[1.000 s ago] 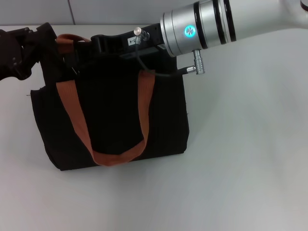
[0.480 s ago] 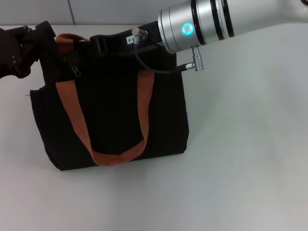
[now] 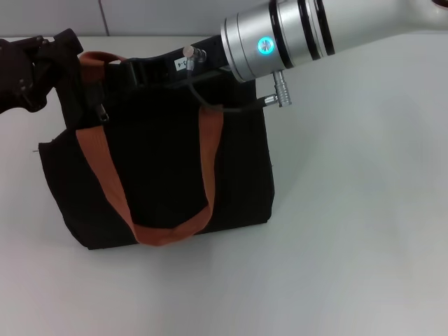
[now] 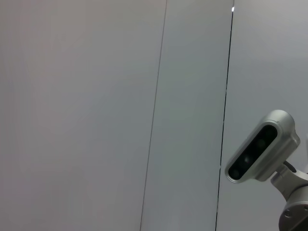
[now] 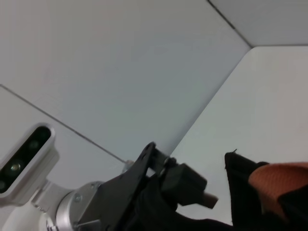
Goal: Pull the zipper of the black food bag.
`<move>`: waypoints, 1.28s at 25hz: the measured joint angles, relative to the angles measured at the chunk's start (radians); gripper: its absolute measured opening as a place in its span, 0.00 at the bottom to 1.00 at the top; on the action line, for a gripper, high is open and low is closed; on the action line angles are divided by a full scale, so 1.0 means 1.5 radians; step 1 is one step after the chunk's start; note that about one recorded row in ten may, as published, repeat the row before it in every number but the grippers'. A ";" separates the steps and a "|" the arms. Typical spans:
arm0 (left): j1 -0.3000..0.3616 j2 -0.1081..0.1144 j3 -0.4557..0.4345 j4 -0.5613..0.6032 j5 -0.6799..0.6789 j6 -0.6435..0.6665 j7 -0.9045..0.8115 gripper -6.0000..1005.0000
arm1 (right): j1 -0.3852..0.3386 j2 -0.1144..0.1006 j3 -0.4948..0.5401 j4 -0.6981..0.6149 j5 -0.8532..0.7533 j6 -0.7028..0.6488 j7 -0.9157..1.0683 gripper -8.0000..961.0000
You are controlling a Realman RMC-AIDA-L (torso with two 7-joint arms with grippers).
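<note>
Both arms at the bag's top edge

I hold the black food bag (image 3: 168, 168) steady with my left gripper (image 3: 59, 52) at its top left corner, while my right gripper (image 3: 143, 70) reaches toward the zipper (image 3: 102, 112); the left has a grip, but I cannot tell whether the right does.

The right gripper (image 3: 143, 70) has slid leftward along the black food bag (image 3: 168, 168), whose left edge bulged outward

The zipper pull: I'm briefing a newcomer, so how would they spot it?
Find the black food bag on the white table. At its top left corner, just below the right claw, a small grey metal tab, the zipper pull, hangs beside the orange-brown strap.
</note>
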 joint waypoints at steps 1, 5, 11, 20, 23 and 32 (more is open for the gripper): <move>-0.001 0.000 0.000 0.000 0.000 0.000 0.000 0.03 | -0.001 0.000 0.000 0.000 0.000 -0.001 0.000 0.28; -0.001 -0.001 0.000 -0.001 0.000 0.000 0.000 0.03 | -0.006 0.000 0.000 0.000 0.002 0.000 0.002 0.28; -0.001 -0.001 0.000 -0.002 0.000 -0.001 0.000 0.03 | -0.006 0.000 -0.003 0.000 0.002 0.002 0.003 0.16; 0.002 -0.001 -0.007 -0.003 -0.001 -0.001 0.000 0.03 | -0.016 0.001 -0.004 -0.008 0.004 -0.001 0.004 0.01; 0.002 -0.001 -0.007 -0.003 -0.001 -0.001 0.000 0.03 | -0.028 0.001 -0.004 -0.023 0.004 -0.002 0.005 0.01; 0.002 -0.003 -0.007 -0.003 -0.001 0.000 0.000 0.03 | -0.030 0.001 -0.008 -0.025 0.004 -0.002 0.021 0.02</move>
